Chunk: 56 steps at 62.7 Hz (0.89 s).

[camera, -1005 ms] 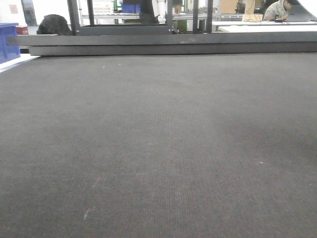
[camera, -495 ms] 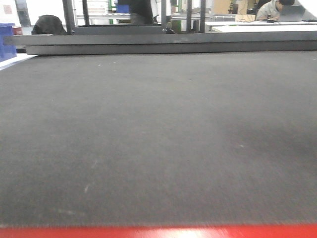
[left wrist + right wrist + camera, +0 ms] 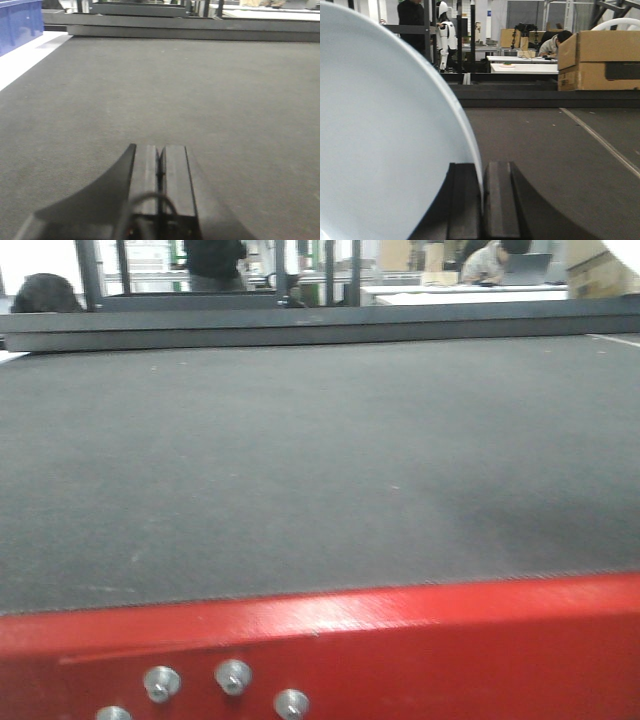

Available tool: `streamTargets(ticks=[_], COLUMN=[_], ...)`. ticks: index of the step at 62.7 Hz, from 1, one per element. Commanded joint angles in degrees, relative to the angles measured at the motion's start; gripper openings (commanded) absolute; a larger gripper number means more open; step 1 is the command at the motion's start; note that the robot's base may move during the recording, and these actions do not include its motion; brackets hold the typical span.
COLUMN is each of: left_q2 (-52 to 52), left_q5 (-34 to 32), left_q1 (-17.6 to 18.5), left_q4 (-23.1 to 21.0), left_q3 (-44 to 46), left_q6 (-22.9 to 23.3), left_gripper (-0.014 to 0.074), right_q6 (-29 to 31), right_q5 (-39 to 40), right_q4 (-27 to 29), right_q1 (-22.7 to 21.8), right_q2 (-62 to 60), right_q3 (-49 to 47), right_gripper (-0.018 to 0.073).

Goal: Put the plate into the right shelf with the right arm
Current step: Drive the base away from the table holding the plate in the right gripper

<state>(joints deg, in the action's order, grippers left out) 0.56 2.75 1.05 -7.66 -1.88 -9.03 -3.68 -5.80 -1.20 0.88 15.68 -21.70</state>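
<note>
My right gripper is shut on the rim of a pale blue-white plate, held on edge above a dark grey mat; the plate fills the left half of the right wrist view. My left gripper is shut and empty, low over the same dark mat. The front view shows neither gripper, but a sliver of the plate shows in its top right corner. No shelf shows in any view.
A red metal edge with bolts fills the bottom of the front view, the grey mat beyond it. A dark bar bounds the far side. Cardboard boxes stand far right. A blue bin stands far left.
The front view has pulled back and turned: a red metal edge with bolts has risen into the bottom of the frame, and the background has shifted left.
</note>
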Motion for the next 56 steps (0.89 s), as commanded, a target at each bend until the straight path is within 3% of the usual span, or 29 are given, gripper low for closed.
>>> streamTargets(ticks=[1, 56], left_q2=[0.59, 0.59], left_q5=[-5.16, -5.16], left_q1=[0.11, 0.11], left_q4=[-0.47, -0.47], left_q3=[-0.59, -0.59], left_q6=[0.4, 0.4], left_gripper=[-0.0128, -0.0128], right_q6=[0.23, 0.23], right_q5=[5.8, 5.8], right_q4=[-0.27, -0.27], right_q1=[-0.41, -0.41], right_q2=[0.34, 0.34], right_q3=[-1.62, -1.62], right_gripper=[0.0056, 0.0056])
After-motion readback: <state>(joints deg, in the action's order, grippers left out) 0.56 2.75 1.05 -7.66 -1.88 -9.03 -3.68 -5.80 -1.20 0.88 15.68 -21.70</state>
